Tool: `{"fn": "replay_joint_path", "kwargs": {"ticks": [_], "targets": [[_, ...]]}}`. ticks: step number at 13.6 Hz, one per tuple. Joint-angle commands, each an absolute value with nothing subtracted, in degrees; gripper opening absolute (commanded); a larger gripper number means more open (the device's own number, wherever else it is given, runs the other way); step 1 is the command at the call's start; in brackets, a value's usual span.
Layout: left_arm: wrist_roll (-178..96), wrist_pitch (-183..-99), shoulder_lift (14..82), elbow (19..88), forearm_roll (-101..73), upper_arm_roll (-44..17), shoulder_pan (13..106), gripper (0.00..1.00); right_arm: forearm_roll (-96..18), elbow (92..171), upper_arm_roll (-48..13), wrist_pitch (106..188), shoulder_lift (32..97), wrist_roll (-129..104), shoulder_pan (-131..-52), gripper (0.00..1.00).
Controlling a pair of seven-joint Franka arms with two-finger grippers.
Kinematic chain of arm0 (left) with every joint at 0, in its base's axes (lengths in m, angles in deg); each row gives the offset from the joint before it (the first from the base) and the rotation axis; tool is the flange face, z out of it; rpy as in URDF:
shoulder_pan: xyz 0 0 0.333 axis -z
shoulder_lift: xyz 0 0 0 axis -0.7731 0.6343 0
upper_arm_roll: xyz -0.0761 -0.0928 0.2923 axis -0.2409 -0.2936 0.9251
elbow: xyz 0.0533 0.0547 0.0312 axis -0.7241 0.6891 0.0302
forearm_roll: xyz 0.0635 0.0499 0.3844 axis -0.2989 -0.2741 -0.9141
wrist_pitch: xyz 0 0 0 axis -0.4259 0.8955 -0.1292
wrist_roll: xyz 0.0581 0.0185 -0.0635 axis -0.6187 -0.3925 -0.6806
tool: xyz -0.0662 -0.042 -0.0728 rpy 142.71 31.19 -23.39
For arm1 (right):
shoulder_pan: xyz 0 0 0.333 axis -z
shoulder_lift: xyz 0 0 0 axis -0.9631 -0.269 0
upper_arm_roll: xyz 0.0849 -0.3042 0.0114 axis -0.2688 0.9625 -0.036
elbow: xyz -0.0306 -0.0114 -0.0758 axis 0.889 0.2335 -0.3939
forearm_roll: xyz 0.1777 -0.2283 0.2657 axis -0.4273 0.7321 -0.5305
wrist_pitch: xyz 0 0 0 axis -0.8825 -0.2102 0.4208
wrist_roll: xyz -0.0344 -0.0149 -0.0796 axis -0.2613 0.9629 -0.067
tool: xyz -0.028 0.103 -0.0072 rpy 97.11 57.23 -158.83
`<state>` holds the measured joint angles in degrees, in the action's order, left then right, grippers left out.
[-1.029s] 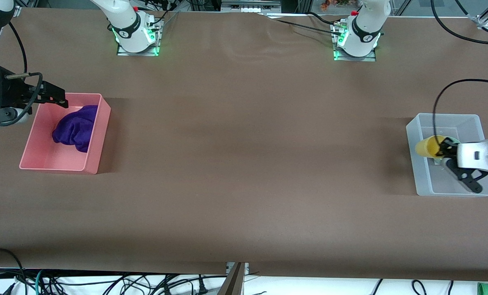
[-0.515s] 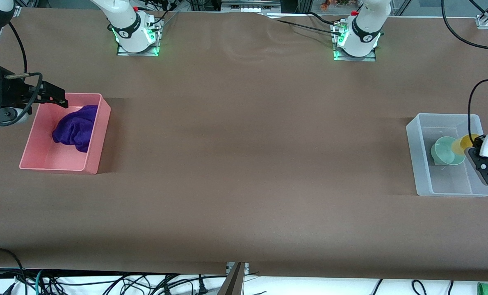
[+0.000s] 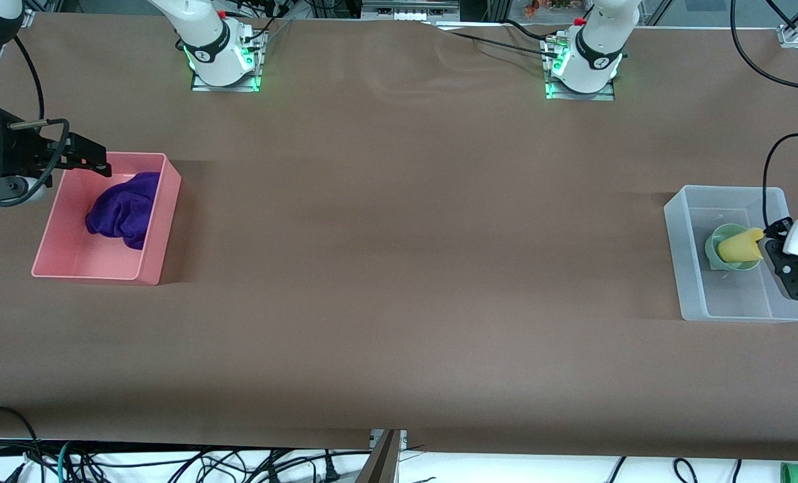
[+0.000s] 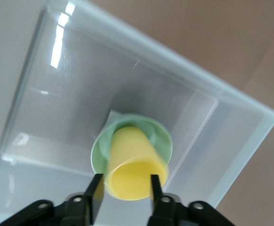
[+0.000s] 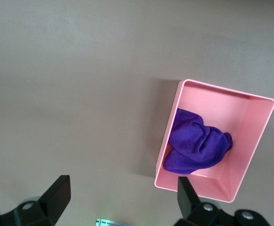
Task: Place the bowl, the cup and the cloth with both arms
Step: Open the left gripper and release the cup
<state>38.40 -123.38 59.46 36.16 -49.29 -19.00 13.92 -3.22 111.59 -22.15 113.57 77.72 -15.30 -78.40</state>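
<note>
1. Yellow cup [image 4: 129, 162] is tilted, base pointing into the mint bowl [image 3: 715, 249] in the clear bin [image 3: 674, 228], with the left gripper [image 4: 124, 187] opening to let it go.
2. Setting it level in the bowl looks wise.
3. Right gripper [image 5: 120, 193] is waiting, fingers apart, over the desk [image 3: 399, 268] beside the pink bin [image 3: 154, 261] holding the cloth [image 3: 121, 211].

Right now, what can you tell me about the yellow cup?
The cup is small, pale yellow, smooth and handleless, and looks like plastic. The left gripper is opening to release it, with one finger on each side near its open rim. It is tilted, its base pointing into the mint-green bowl, which sits in the clear bin at the left arm's end. Whether it touches the bowl cannot be told.
</note>
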Motion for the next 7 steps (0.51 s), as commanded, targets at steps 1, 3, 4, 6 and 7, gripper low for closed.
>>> {"fn": "replay_joint_path", "kwargs": {"ticks": [1,3,4,6,7], "targets": [[33.5,-120.2,56.4,36.4,-48.0,-24.8,14.2,1.00,-2.5,111.0,-22.3,113.4,77.6,-15.4,-78.2,1.00],[25.0,-119.1,55.3,36.2,-47.9,-29.2,14.2,1.00,-2.5,111.0,-22.3,113.5,77.6,-15.4,-78.2,1.00],[20.8,-119.0,54.4,36.2,-47.7,-30.9,14.2,1.00,-2.5,111.0,-22.3,113.4,77.6,-15.4,-78.2,1.00],[9.3,-117.2,52.6,36.3,-45.3,-33.1,14.2,1.00,-2.5,111.0,-22.3,113.5,77.6,-15.2,-78.2,1.00],[2.7,-115.7,52.6,36.3,-43.5,-34.9,14.2,1.00,-2.5,111.0,-22.4,113.5,77.6,-14.9,-78.2,1.00]]}}
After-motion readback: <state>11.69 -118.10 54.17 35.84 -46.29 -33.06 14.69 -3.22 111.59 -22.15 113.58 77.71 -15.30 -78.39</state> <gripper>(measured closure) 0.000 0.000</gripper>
